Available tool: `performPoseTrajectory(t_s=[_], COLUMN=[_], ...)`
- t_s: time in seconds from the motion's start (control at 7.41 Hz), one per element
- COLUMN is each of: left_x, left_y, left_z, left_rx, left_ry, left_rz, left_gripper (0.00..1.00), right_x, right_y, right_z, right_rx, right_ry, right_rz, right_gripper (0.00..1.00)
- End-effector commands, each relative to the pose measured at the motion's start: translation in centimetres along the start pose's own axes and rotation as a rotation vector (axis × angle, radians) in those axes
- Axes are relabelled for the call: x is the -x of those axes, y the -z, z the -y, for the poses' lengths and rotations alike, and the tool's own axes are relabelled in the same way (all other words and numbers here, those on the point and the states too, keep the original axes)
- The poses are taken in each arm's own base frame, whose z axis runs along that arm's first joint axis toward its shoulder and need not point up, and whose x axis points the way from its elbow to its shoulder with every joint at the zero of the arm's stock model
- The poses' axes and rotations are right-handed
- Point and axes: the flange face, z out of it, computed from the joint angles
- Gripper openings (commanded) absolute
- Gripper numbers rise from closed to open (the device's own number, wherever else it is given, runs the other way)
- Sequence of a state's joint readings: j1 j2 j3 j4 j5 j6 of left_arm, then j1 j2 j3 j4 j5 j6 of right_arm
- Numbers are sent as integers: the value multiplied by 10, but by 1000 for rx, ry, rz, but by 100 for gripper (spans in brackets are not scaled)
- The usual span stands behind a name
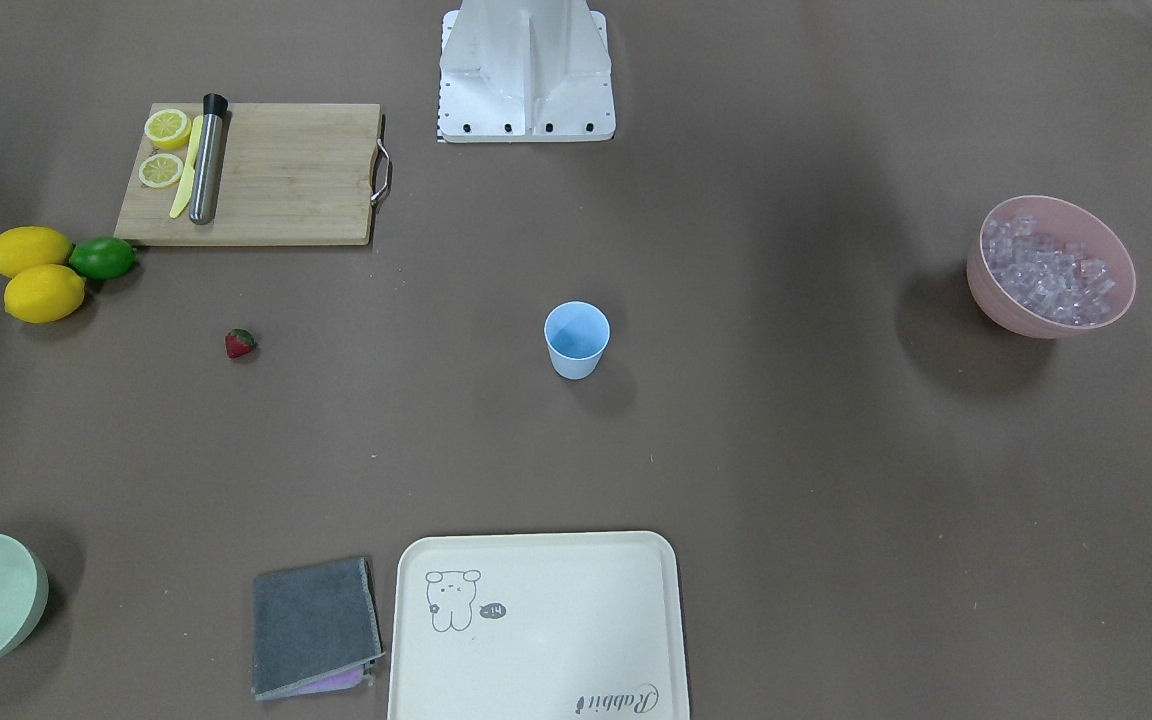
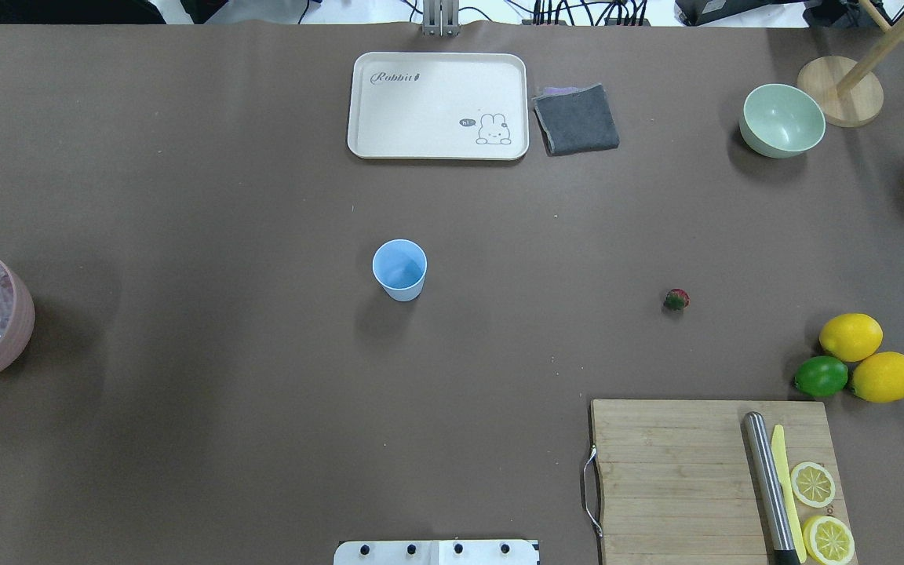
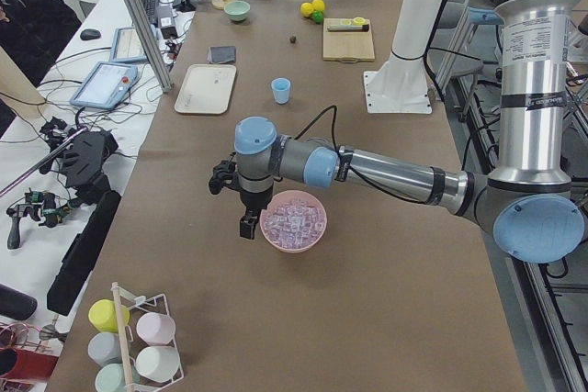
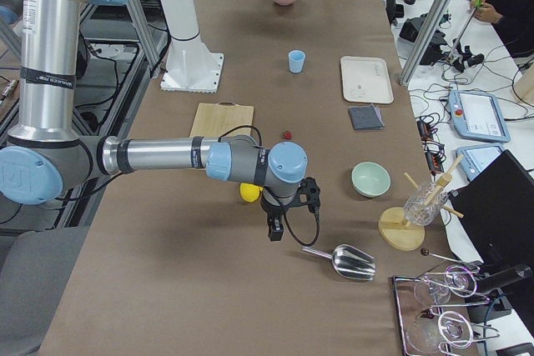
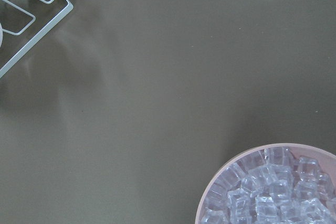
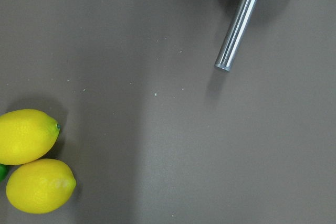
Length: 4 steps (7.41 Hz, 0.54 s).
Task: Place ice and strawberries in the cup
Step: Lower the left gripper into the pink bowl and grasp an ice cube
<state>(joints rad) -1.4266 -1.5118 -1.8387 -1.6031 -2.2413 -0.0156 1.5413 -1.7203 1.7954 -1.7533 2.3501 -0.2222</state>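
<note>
Table (image 2: 185,235), brown top. Cup (image 2: 399,269): light blue, upright, nothing seen inside, near the table's middle. Strawberry (image 2: 676,299): one, red with a green cap, lying on the bare table toward the robot's right of the cup and well apart from it, between the cup and the lemons (image 2: 851,337). Ice (image 1: 1051,270): clear cubes heaped in the pink bowl (image 1: 996,290), which stands on the table's left part, well apart from the cup. Left gripper (image 3: 248,227): hangs above the table just beside the pink bowl, fingers pointing down; whether open or closed cannot be told. Right gripper (image 4: 275,231): hangs above the table's right end, between the lemons and a metal scoop (image 4: 350,263); its state likewise cannot be told. Two lemons and a lime (image 2: 821,376): touching, near the right edge. Cutting board (image 2: 672,471): near-right corner, by the robot's edge. Tray (image 2: 436,106), grey cloth (image 2: 576,119), green bowl (image 2: 781,122): along the far edge.
</note>
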Motion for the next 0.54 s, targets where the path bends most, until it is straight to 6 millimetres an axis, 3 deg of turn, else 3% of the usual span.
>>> performPoseTrajectory(t_s=[0.0, 0.41], left_x=[1, -4], left_y=[-3, -1], left_z=[0, -2], left_rx=[6, 6], left_ry=[3, -2], left_rz=[0, -5], left_gripper=[97, 97], right_x=[5, 6], right_y=[4, 4], right_z=[-5, -5], right_rx=[-7, -8], right_ry=[7, 10], right_rz=[-3, 1], right_gripper=[100, 100])
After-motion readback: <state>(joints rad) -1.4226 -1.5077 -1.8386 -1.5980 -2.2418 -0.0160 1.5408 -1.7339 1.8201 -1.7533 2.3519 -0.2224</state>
